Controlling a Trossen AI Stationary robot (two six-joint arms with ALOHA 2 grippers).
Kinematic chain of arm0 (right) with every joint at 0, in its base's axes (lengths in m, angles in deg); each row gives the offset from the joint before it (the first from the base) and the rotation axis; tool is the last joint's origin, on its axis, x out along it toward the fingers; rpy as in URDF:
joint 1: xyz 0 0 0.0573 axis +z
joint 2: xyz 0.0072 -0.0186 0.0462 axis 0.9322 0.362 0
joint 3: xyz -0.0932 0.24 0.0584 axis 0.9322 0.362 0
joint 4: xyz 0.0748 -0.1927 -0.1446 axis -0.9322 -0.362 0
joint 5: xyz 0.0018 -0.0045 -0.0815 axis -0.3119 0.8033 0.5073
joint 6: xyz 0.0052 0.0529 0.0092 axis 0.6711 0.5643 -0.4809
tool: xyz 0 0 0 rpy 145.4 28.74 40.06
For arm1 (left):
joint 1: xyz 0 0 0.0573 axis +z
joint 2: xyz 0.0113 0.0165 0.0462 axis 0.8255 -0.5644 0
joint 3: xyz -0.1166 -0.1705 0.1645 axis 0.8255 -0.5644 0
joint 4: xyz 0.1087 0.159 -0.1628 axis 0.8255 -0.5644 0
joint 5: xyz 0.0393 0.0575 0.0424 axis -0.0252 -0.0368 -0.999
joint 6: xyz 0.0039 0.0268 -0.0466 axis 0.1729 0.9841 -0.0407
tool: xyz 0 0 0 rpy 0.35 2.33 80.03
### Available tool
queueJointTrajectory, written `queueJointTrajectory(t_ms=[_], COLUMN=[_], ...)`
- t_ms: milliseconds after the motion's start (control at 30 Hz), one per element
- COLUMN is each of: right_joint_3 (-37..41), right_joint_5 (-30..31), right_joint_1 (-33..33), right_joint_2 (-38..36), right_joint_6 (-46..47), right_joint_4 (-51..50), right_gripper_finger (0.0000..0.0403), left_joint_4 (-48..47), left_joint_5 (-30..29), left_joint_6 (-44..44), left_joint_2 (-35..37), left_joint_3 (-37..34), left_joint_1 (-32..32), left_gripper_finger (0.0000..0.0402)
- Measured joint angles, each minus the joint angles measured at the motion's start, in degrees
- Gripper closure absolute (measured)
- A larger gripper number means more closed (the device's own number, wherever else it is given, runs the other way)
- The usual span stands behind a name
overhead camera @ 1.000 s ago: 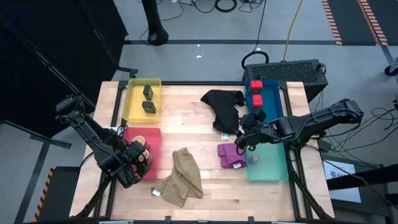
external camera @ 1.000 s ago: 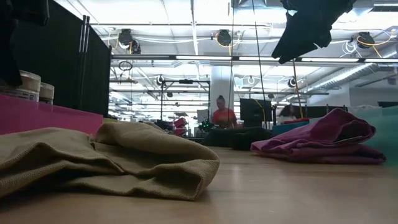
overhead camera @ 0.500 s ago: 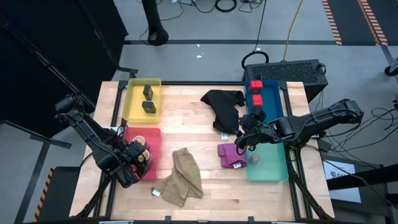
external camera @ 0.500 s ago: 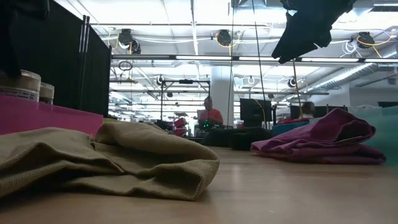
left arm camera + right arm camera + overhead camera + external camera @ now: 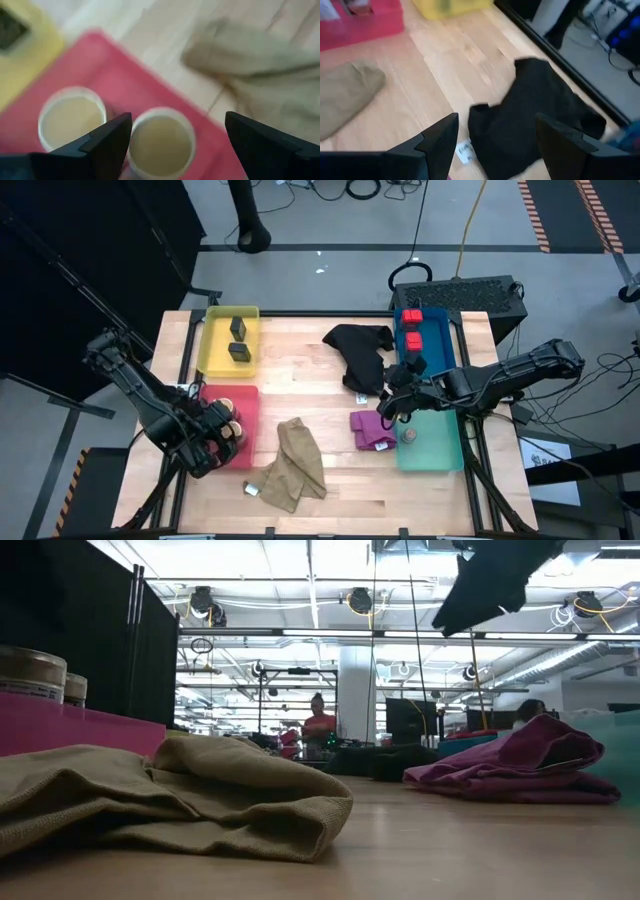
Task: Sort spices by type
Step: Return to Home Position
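Observation:
Two tan open-topped cylinders [image 5: 72, 122] [image 5: 160, 142] stand upright in the red tray [image 5: 245, 405]. My left gripper [image 5: 177, 132] hovers open above them, with the nearer cylinder below the gap between its fingers and untouched. Two dark grey blocks [image 5: 238, 340] lie in the yellow tray [image 5: 212, 345]. Two red boxes [image 5: 411, 327] sit in the blue tray [image 5: 437, 340], and a small grey jar [image 5: 408, 436] sits in the teal tray [image 5: 440, 442]. My right gripper [image 5: 384, 410] hangs open over the black cloth's [image 5: 535, 100] edge with nothing between its fingers.
A khaki cloth [image 5: 295, 465] lies crumpled at the near middle, with a purple cloth [image 5: 372, 430] beside the teal tray. The black cloth [image 5: 360, 352] is spread at the far middle. Bare wood shows between the cloths. People move in the room beyond the table.
My left gripper has risen above the tan cylinders in the red tray, still open, and has moved up toward the top of the low view. The cylinders have stayed upright where they were.

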Motion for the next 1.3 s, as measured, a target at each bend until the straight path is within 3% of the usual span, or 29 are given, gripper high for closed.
queueJointTrajectory(t_ms=[200, 267, 367, 500, 633, 867, 1033, 1167, 1300], right_joint_3=[0.00, 0.00, 0.00, 1.04, 4.91, 12.61, 20.53, 26.92, 32.10], right_joint_5=[0.02, -0.04, -0.36, -3.82, -9.23, -10.84, -12.41, -13.48, -13.53], right_joint_1=[1.37, 2.50, 4.36, 5.84, 6.01, 5.21, 3.69, 2.41, 1.68], right_joint_2=[0.00, 0.00, 0.00, -0.05, -0.02, -4.24, -13.61, -22.37, -31.09], right_joint_6=[-11.15, -16.04, -23.41, -33.16, -44.24, -53.94, -54.30, -52.51, -52.44], right_joint_4=[10.39, 14.92, 21.65, 32.51, 45.62, 59.20, 63.19, 63.80, 63.48], right_gripper_finger=[0.0161, 0.0161, 0.0161, 0.0161, 0.0161, 0.0161, 0.0161, 0.0161, 0.0161], left_joint_4=[6.39, 12.82, 29.18, 53.02, 61.55, 62.57, 71.71, 72.77, 73.03], left_joint_5=[-16.16, -20.76, -21.47, -15.43, -7.78, 7.95, 15.63, 15.57, 13.87], left_joint_6=[11.62, 19.70, 38.34, 66.56, 83.11, 90.51, 95.34, 94.18, 93.39], left_joint_2=[0.69, 0.69, 0.67, -0.27, -1.15, -1.48, 0.21, 4.74, 14.67], left_joint_3=[3.83, 4.25, 3.87, 2.65, 2.04, 1.98, -3.33, -9.99, -16.79], left_joint_1=[0.24, 0.67, 2.79, 7.88, 15.42, 32.50, 38.79, 41.92, 43.28], left_gripper_finger=[0.0077, 0.0077, 0.0077, 0.0077, 0.0077, 0.0077, 0.0077, 0.0077, 0.0077])
